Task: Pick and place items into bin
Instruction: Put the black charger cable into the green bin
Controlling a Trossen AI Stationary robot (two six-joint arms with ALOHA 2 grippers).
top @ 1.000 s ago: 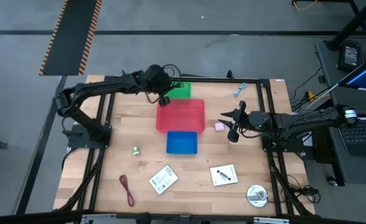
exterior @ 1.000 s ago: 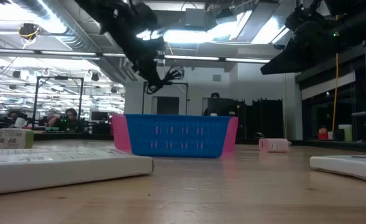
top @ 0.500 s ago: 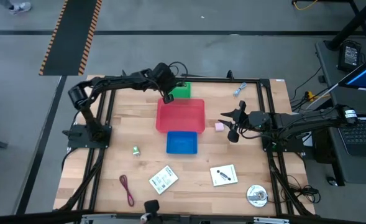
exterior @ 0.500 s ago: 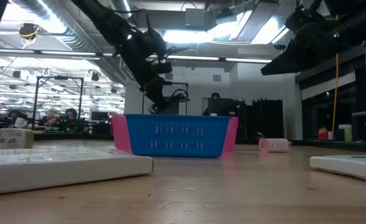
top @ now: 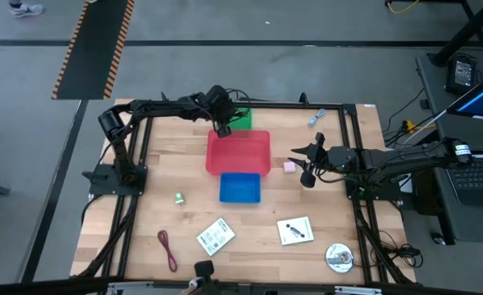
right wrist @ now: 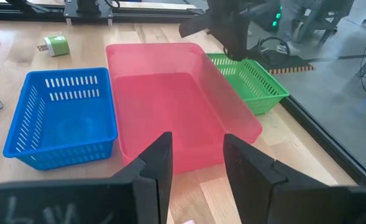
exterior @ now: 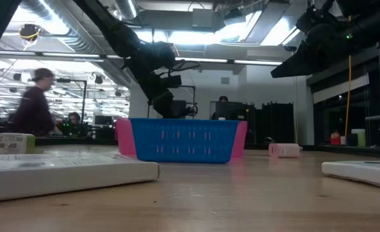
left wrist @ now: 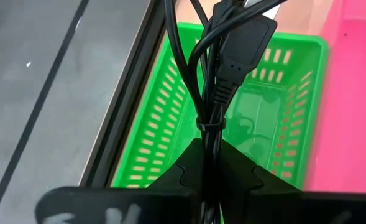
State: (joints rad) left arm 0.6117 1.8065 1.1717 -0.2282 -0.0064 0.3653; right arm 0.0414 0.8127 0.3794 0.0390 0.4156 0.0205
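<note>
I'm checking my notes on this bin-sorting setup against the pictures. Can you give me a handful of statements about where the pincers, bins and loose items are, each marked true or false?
1. The left pincer is shut on a bundled black cable above the green slotted plastic basket. True.
2. The right pincer grips the small pink cube. False: its fingers stand apart with nothing between them, and the cube lies on the wooden table.
3. The blue slotted basket sits against the pink plastic bin. True.
4. The dark red cord loop lies inside the pink bin. False: it lies on the table near the front left corner.
5. Both white printed cards lie on the table. True.
</note>
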